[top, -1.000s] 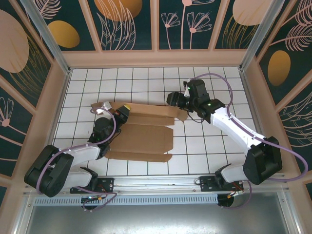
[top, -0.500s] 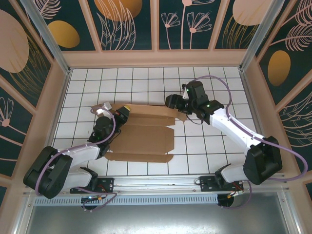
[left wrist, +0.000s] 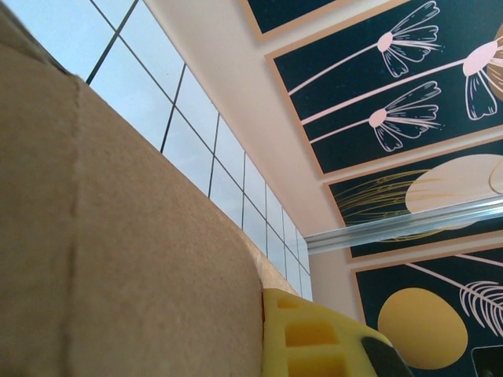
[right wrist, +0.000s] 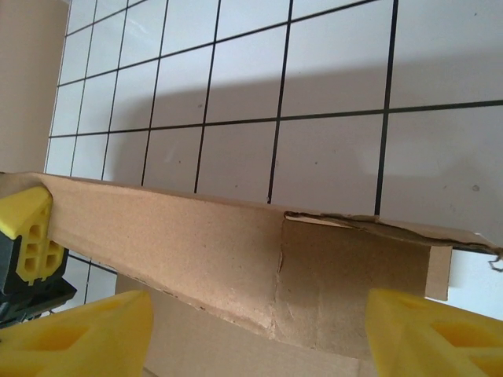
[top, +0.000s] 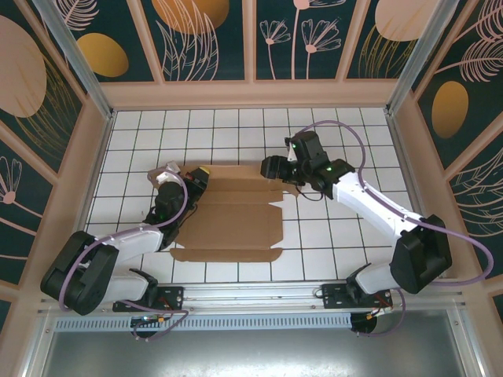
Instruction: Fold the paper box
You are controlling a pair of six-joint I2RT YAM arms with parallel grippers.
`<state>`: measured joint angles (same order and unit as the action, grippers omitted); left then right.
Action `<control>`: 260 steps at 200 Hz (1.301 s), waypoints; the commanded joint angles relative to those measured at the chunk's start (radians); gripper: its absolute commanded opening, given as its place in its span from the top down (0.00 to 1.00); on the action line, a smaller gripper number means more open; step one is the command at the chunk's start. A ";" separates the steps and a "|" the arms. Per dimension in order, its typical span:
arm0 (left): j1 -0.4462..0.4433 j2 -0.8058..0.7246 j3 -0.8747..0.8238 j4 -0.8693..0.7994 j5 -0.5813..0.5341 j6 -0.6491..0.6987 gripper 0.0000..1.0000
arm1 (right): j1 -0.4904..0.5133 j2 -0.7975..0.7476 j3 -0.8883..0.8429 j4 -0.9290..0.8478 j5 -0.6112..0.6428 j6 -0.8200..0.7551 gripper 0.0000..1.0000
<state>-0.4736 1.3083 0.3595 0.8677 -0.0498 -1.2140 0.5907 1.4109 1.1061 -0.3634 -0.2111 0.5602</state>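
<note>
The paper box (top: 232,220) lies flat on the floor (top: 330,236), its far flap (right wrist: 196,243) raised. The left gripper (top: 196,179) is closed, seemingly pinching the flap's left end. The right gripper (top: 271,166) gapes around the right end, gripping nothing. Uneven pushing could tear the flap's ragged edge (right wrist: 377,226).

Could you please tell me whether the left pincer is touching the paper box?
Touching. In the left wrist view, a yellow finger of the left pincer lies flush against the paper box, with no gap between them.
</note>
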 commanded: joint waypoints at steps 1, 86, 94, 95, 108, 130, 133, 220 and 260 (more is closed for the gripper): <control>-0.005 0.015 -0.003 -0.098 -0.011 0.005 1.00 | -0.001 0.023 -0.006 0.026 -0.037 0.015 0.28; -0.005 -0.006 -0.012 -0.101 -0.007 0.003 1.00 | -0.016 0.123 -0.071 0.344 -0.218 0.162 0.42; -0.005 -0.008 -0.009 -0.108 -0.007 0.004 1.00 | -0.021 0.123 -0.091 0.379 -0.228 0.176 0.45; -0.005 -0.008 -0.009 -0.108 -0.006 0.004 1.00 | -0.022 0.122 -0.093 0.383 -0.229 0.178 0.45; -0.005 -0.010 -0.006 -0.113 -0.009 0.003 1.00 | -0.035 0.120 -0.124 0.433 -0.245 0.204 0.50; -0.005 -0.011 -0.010 -0.113 -0.012 -0.001 1.00 | -0.038 0.113 -0.170 0.500 -0.272 0.233 0.66; -0.005 -0.011 -0.009 -0.114 -0.012 -0.001 1.00 | -0.064 0.111 -0.175 0.506 -0.274 0.235 0.67; -0.005 -0.035 -0.008 -0.151 -0.103 -0.060 1.00 | -0.086 -0.017 -0.194 0.348 -0.104 0.066 0.41; -0.005 -0.053 -0.002 -0.167 -0.150 -0.066 1.00 | -0.061 -0.156 -0.297 0.257 0.004 0.018 0.59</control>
<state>-0.4789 1.2625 0.3595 0.8024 -0.1276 -1.2751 0.5129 1.3247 0.8783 -0.0162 -0.3195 0.6365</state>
